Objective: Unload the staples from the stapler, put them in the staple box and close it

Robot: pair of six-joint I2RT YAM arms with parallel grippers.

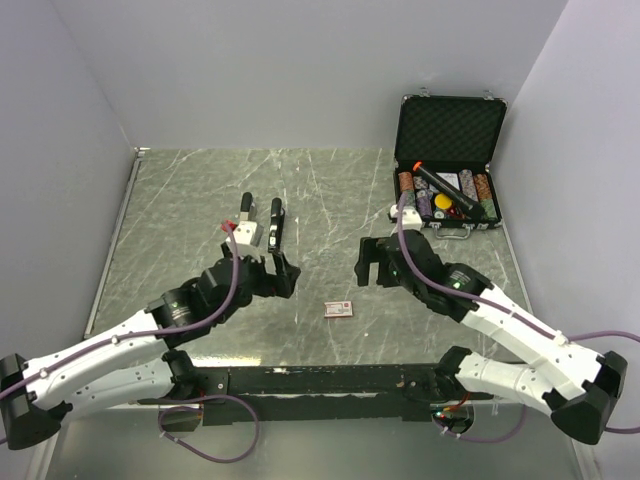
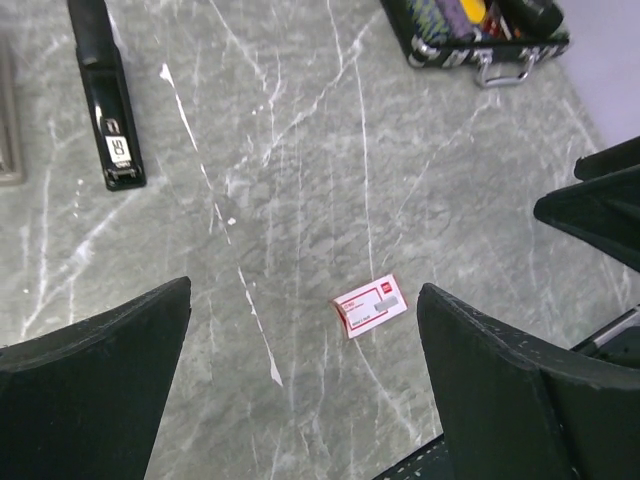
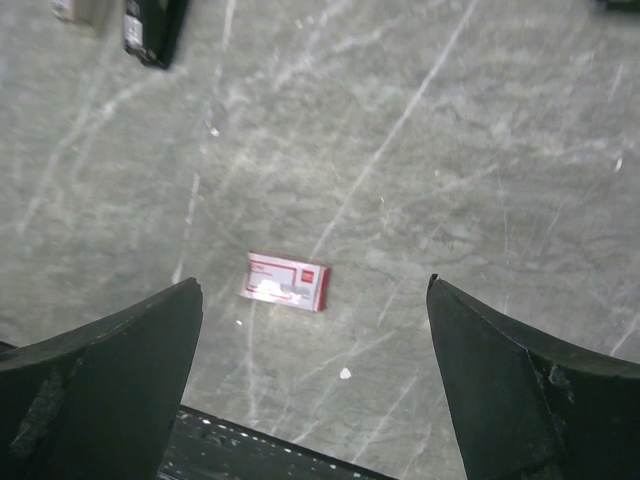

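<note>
Stapler [image 2: 110, 100], one; box [image 2: 371, 305], one

Smooth stone-look table [image 1: 200, 200] with white veins and a soft shine, shiny black plastic stapler [image 2: 108, 95], glossy red-and-white card box [image 2: 371, 305], matt black grainy fingers [image 2: 100, 380] on the left gripper [image 2: 303, 300], bumpy black foam in the metal-edged case [image 1: 450, 130].

Left wrist view: stapler [image 2: 112, 110] cut off by top edge, far end unseen; black case [image 2: 478, 40] clipped there too. Right wrist view blurred; I caught only stapler's tip at top edge. Print on red-and-white box [image 3: 286, 281] too small to read. Pale specks [image 3: 344, 373] on table [image 3: 450, 200]: couldn't tell what they were.
</note>
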